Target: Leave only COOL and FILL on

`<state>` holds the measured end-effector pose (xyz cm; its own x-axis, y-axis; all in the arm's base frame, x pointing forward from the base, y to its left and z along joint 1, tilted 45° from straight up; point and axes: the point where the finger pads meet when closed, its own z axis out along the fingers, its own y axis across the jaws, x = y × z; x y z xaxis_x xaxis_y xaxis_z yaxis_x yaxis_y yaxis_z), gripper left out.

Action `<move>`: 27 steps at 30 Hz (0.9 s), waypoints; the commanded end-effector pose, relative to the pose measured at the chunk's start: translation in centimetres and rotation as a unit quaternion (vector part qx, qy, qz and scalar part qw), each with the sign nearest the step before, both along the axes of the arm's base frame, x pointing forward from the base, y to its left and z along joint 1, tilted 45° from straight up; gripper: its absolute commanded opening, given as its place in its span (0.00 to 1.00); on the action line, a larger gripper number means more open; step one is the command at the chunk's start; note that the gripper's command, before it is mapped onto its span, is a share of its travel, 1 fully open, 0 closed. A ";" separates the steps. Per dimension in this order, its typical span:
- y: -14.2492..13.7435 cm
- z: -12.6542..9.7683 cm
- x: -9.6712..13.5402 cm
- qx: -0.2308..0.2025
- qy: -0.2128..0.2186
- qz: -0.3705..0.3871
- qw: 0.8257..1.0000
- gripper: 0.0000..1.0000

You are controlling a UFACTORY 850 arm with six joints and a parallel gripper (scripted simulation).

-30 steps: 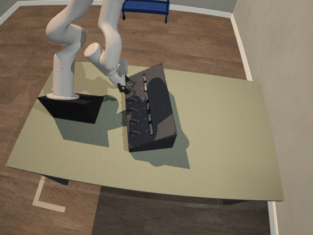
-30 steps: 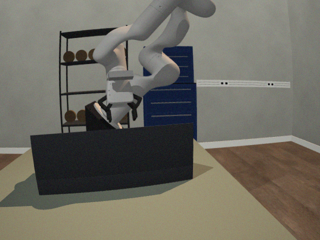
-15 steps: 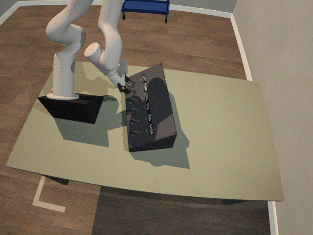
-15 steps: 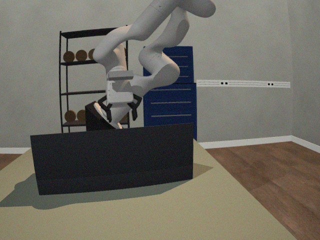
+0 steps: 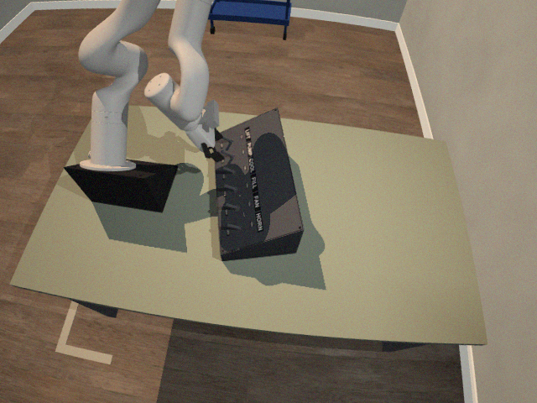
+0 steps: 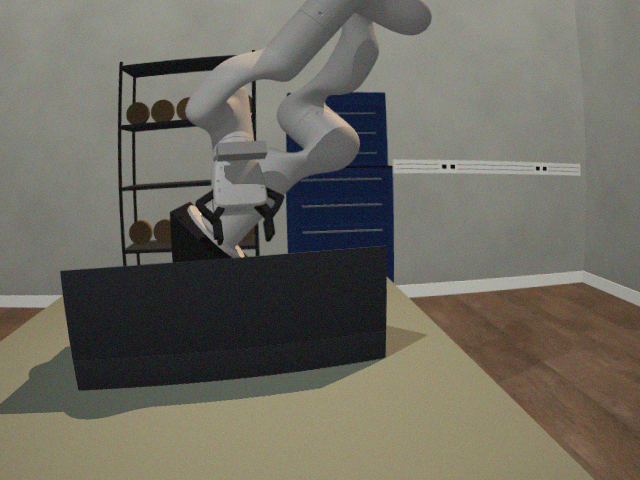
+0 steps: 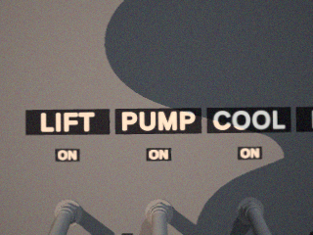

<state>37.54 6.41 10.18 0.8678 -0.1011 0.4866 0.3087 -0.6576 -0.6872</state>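
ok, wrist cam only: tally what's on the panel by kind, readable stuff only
Name labels: 3 (LIFT, PUMP, COOL); a fourth is cut off at the right edge, not counted
ON tags: 3
Switch levers: 3, only their bases in frame
Total: 9

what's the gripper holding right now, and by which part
Nothing. The gripper is open and empty, hovering at the LIFT end of the console, above the switch levers without gripping any of them.
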 end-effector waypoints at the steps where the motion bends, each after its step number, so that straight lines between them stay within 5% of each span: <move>1: 0.0 0.0 0.1 0.000 -0.001 0.000 1.000 1.00; 27: -3.7 -3.8 1.8 0.000 -0.001 0.000 1.000 1.00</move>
<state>38.92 3.41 7.05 0.8678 -0.1013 0.4865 0.3082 -0.6581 -0.6870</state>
